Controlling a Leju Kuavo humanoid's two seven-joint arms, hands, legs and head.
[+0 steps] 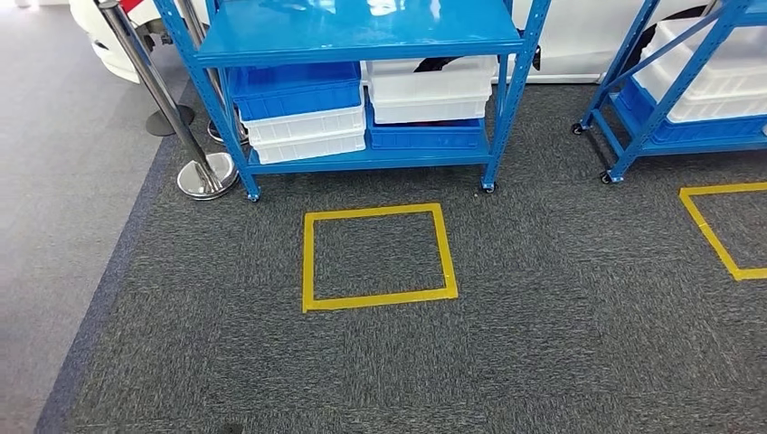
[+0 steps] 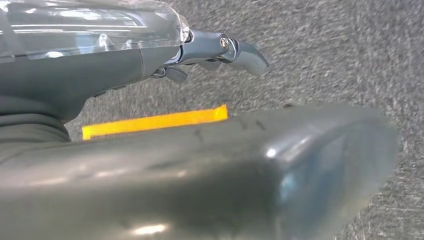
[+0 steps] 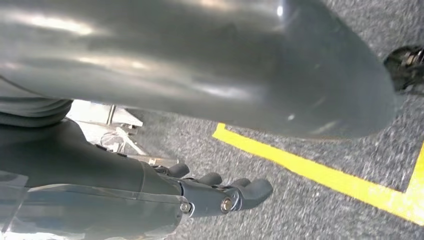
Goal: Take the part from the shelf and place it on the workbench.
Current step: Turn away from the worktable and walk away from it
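Grey carpet [image 1: 543,344] underfoot — dark speckled pile, with a paler strip along its left side.

Item: yellow tape square [image 1: 378,257], laid on the carpet just in front of the blue shelf [image 1: 362,27]. A second tape outline [image 1: 719,231] lies to the right, cut by the picture edge.

Item: blue shelf, on small castors. Lower level holds stacked bins — a blue bin [image 1: 294,89] over white bins [image 1: 306,134] on the left, white bins [image 1: 432,89] over a blue bin [image 1: 425,137] on the right. I cannot tell which bin holds the part; none is visible from above.

Item: second blue shelf [image 1: 669,90] at right, with white and blue bins.

Item: chrome barrier post [image 1: 167,99] on a round base, left of the shelf.

Item: my left hand [image 2: 220,50]. Fingers extended and slightly curved, apart from each other, holding nothing, touching nothing; carpet and a yellow tape strip [image 2: 155,121] lie beyond it.

Item: my right hand [image 3: 220,192]. Fingers loosely extended side by side, holding nothing, above the carpet near a yellow tape corner [image 3: 350,182].

Labels, writing: none legible on bins, shelf or hands.
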